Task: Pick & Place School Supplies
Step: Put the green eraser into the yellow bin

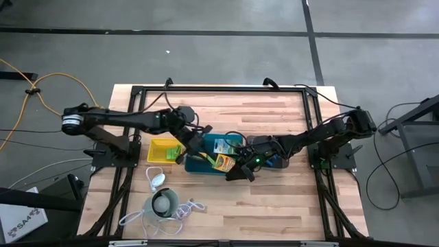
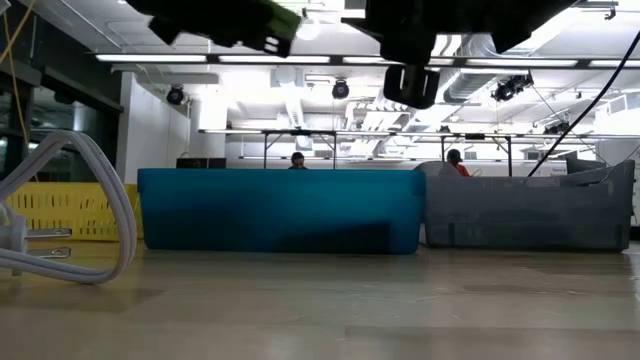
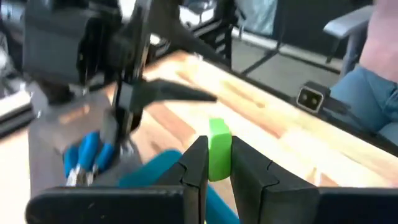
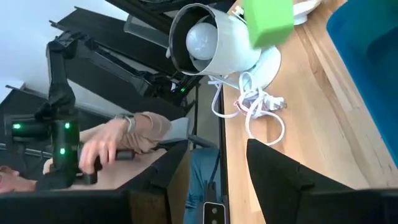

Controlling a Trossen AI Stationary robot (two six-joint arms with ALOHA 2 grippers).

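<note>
My left gripper [image 1: 182, 152] hangs above the teal tray [image 1: 206, 165], shut on a tiny lime-green block [image 3: 219, 155]. That block [image 2: 282, 22] also shows high above the table in the low view. My right gripper [image 1: 240, 171] is open over the teal tray's near edge and touches nothing. A green-and-white flat pack [image 1: 221, 145] and a yellow-and-green box [image 1: 223, 162] lie in the teal tray. Blue-handled tools [image 3: 87, 158] lie on a grey surface beneath the right arm. A lime-green block [image 4: 267, 18] shows at the right wrist view's top edge; what carries it is hidden. My left gripper pinches the lime-green block's lower half [image 3: 218, 169] between its two fingers, one on each side face. The block stands upright, its top [image 3: 219, 129] sticking out past the fingertips. It is lifted clear of the table and trays.
The dark grey tray [image 1: 276, 148] stands right of the teal one. A white round gadget [image 1: 163, 203] with its cord [image 1: 137, 218] sits near the table's near-left edge. Black frame rails [image 1: 219, 88] border the table. A person's hand [image 4: 118, 142] shows beyond the table.
</note>
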